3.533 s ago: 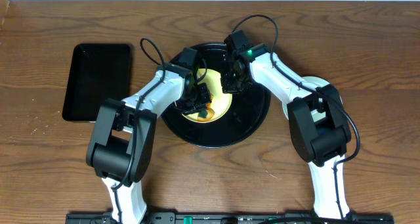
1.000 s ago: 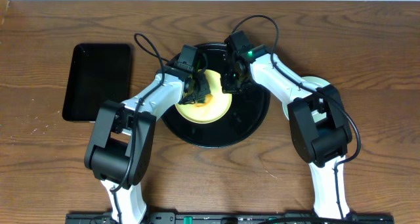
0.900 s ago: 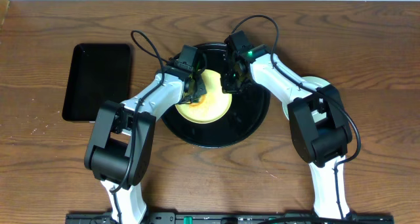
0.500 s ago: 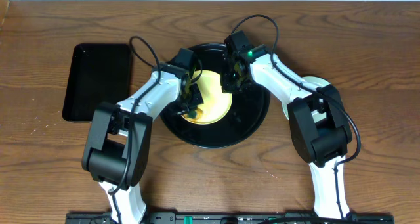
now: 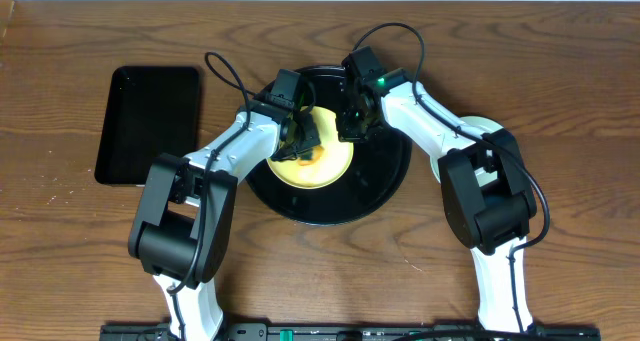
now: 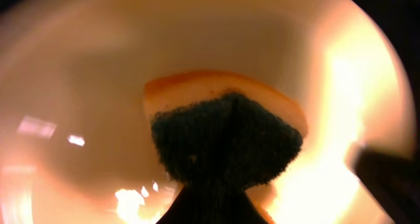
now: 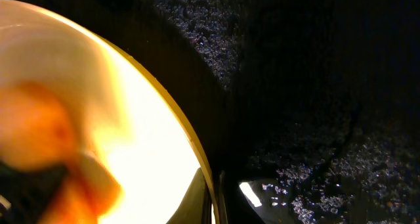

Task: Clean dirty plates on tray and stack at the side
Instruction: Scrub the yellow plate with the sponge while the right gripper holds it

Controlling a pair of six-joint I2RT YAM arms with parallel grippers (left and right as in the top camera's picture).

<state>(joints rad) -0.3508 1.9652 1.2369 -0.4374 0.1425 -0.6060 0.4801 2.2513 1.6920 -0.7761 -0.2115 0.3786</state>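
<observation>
A pale yellow plate [image 5: 328,163] lies in the round black tray [image 5: 385,181]. My left gripper [image 5: 303,141] is over the plate's upper left part, shut on a sponge [image 6: 226,142] with a dark green scouring face and an orange body. The sponge presses on the plate [image 6: 85,73]. My right gripper [image 5: 350,129] is at the plate's upper right edge, shut on its rim. In the right wrist view the plate's rim [image 7: 190,142] runs between the gripper's [image 7: 215,191] fingers, with the tray's floor [image 7: 315,86] beside it.
A rectangular black tray [image 5: 150,111] lies at the left on the wooden table. A pale plate [image 5: 483,127] lies on the table right of the round tray, partly under my right arm. No other plates show.
My left gripper swept the sponge down-left across the yellow plate, then back up toward the plate's upper middle. The right gripper has kept its hold on the rim and has not moved.
</observation>
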